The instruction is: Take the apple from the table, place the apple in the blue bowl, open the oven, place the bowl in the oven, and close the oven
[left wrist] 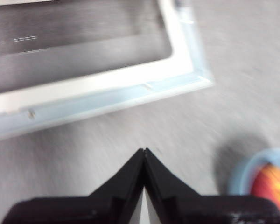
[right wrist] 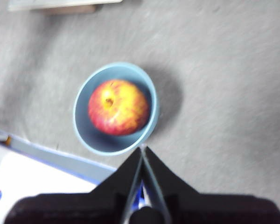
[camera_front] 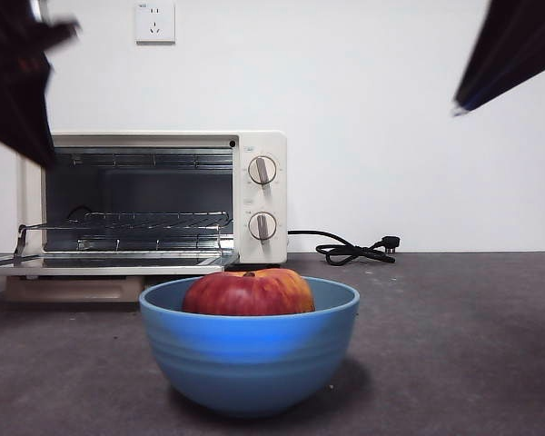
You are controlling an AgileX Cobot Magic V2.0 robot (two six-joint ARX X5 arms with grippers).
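Observation:
The red apple (camera_front: 249, 292) with yellowish streaks lies inside the blue bowl (camera_front: 249, 354), which stands on the dark grey table (camera_front: 454, 345) in front of the oven. The cream-white oven (camera_front: 154, 200) has its door (camera_front: 104, 264) folded down flat, and the wire rack inside shows. My left gripper (left wrist: 144, 150) hangs shut and empty above the table beside the open door (left wrist: 98, 93), with the bowl (left wrist: 245, 170) and apple (left wrist: 273, 184) at the edge of its view. My right gripper (right wrist: 143, 148) hovers shut and empty high over the bowl (right wrist: 115, 142) and apple (right wrist: 117, 107).
A black cord (camera_front: 350, 249) with its plug lies on the table right of the oven. A wall socket (camera_front: 154, 22) sits above the oven. Both arms show only as dark shapes at the top corners of the front view.

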